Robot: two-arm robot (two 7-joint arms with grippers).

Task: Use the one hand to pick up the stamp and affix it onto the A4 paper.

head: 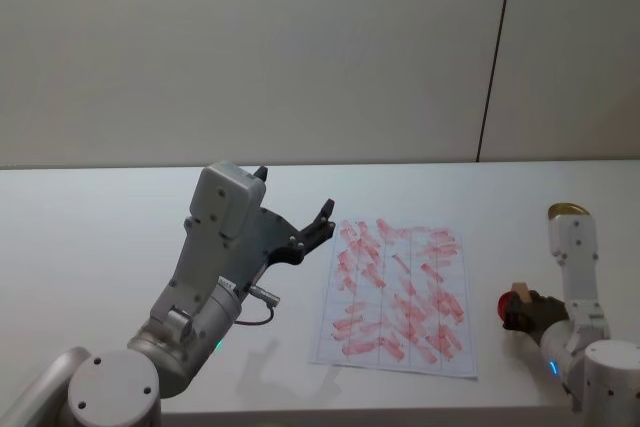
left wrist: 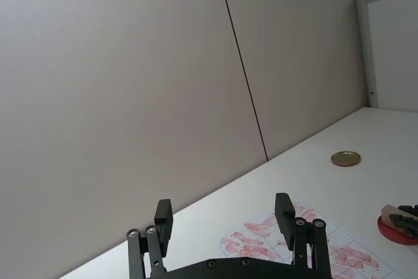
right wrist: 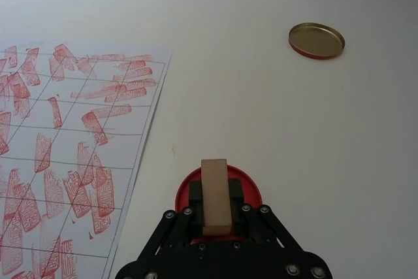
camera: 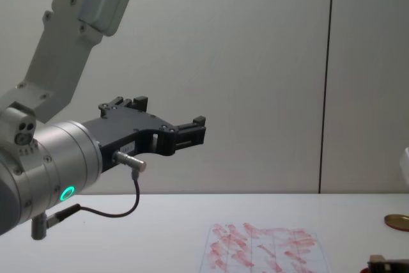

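The stamp [right wrist: 215, 195] is a small tan wooden block standing on a flat red round ink pad [right wrist: 251, 184], with my right gripper [right wrist: 215, 210] shut on it. In the head view the stamp [head: 519, 290] and the right gripper [head: 525, 309] sit at the table's right, a short way right of the A4 paper [head: 400, 292]. The paper [right wrist: 65, 148] is a white gridded sheet covered in smeared red marks. My left gripper [head: 294, 192] hangs open and empty in the air, left of the paper and well above the table.
A brass-coloured round lid [head: 566, 211] lies on the white table behind the right gripper, also seen as the brass lid [right wrist: 317, 39]. A plain wall runs along the table's back edge. The left arm [camera: 57, 158] stands large at the left of the chest view.
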